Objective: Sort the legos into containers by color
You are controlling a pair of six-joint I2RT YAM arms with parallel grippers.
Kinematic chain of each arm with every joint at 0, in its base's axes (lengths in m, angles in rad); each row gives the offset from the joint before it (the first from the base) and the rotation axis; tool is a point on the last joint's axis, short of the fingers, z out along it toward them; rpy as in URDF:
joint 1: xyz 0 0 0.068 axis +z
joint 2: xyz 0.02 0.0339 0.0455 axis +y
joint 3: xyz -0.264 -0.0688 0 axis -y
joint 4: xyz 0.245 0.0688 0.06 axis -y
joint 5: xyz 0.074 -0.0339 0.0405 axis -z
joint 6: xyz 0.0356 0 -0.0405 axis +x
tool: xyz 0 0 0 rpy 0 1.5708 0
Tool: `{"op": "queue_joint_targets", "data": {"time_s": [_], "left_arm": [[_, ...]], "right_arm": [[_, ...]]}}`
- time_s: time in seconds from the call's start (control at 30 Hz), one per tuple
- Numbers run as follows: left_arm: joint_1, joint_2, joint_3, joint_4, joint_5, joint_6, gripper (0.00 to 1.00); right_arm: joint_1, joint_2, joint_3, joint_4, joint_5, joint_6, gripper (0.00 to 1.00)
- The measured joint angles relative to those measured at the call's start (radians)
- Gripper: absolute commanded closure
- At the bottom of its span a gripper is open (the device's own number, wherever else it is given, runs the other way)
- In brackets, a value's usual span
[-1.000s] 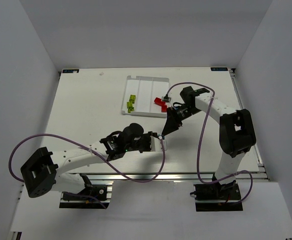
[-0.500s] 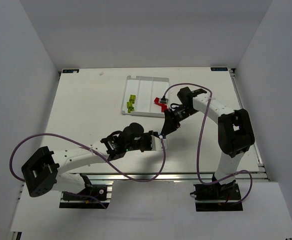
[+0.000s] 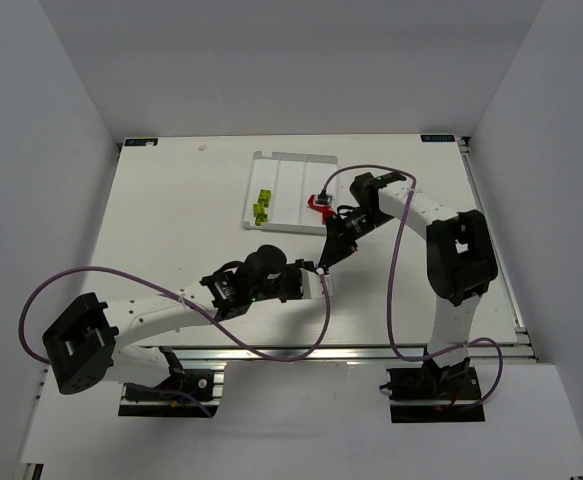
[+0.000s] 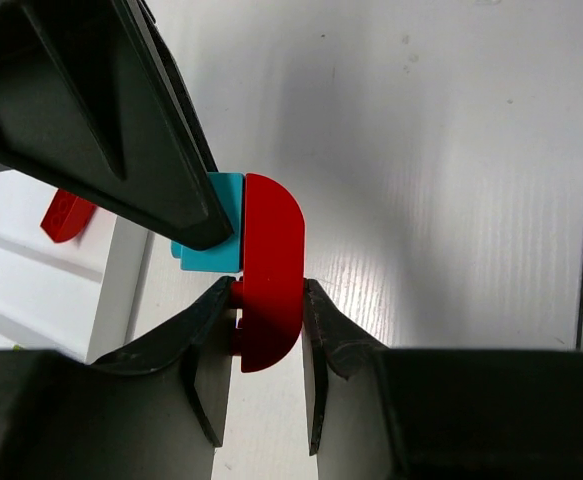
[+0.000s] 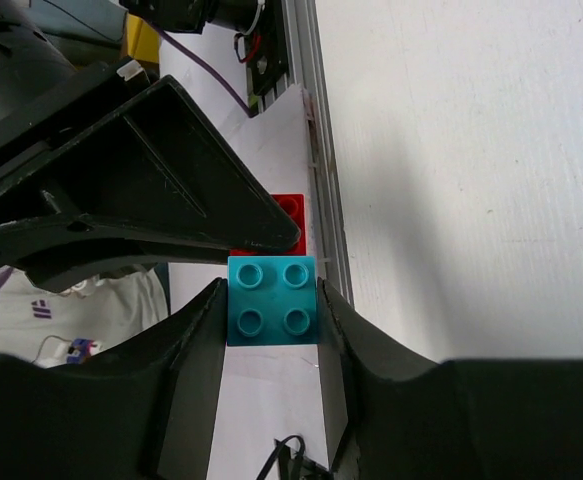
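Pinching the red brick [image 4: 271,250] between its fingers [image 4: 206,370], your left gripper [image 4: 266,330] acted as the anchor. Your right gripper [image 5: 272,312] had its fingers clamped on the cyan brick [image 5: 273,298] stuck to it, presumably to split the pair by color. Both sat near the tray [image 3: 296,157], which held yellow-green bricks [image 3: 263,203] in its left compartment and red pieces [image 3: 319,204] in the right.
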Motion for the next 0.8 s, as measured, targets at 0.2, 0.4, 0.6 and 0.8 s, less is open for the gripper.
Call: {"op": "queue_joint_targets", "data": {"time_s": [0.2, 0.4, 0.6, 0.8], "left_arm": [[0.002, -0.034, -0.038, 0.001, 0.004, -0.026, 1.0], [-0.004, -0.118, -0.099, -0.007, 0.016, -0.043, 1.0], [-0.004, -0.201, -0.119, -0.043, -0.008, -0.093, 1.0], [-0.004, -0.329, -0.121, -0.112, -0.063, -0.216, 1.0]], "right_arm": [[-0.015, 0.076, 0.121, -0.015, 0.029, 0.004, 1.0], [-0.042, 0.126, 0.23, 0.009, 0.072, 0.034, 1.0], [-0.031, 0.171, 0.323, 0.053, 0.138, 0.088, 1.0], [-0.013, 0.228, 0.488, 0.148, 0.272, 0.172, 1.0]]}}
